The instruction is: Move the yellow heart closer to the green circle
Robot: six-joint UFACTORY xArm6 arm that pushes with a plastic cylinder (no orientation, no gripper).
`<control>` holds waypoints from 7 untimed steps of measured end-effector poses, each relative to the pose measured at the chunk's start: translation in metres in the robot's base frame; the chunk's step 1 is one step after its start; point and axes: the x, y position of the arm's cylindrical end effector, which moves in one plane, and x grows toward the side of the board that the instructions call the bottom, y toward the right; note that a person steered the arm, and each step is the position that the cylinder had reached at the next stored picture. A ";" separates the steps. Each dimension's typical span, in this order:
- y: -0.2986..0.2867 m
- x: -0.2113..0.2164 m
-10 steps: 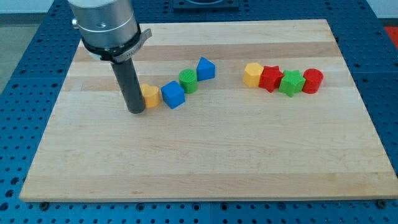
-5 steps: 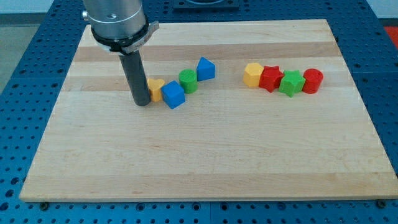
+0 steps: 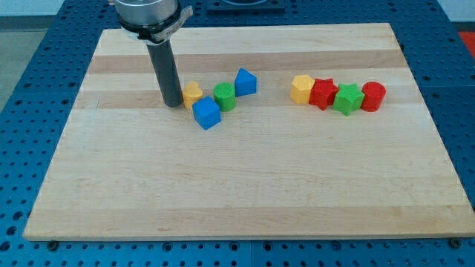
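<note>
Presently, the scene is laid out thus:
Tip: my tip (image 3: 173,104) is set on the pale wooden board (image 3: 245,185), touching the view's-left side of the small yellow heart block (image 3: 192,93).
Claw: none is fitted; the arm is ended by a plain dark rod, so no spread or pinch can be told.
Yellow heart: placed just beside the green circle block (image 3: 224,96), to its view's left, with the blue cube block (image 3: 206,113) touching below.
Blue triangular block (image 3: 246,81): seen at the green circle's upper right.
Right-hand row: yellow hexagon block (image 3: 301,89), red star block (image 3: 323,93), green star block (image 3: 347,99) and red cylinder block (image 3: 373,96) are lined up touching.
</note>
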 end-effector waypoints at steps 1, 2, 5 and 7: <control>0.001 0.000; 0.004 0.000; 0.009 -0.039; 0.009 -0.092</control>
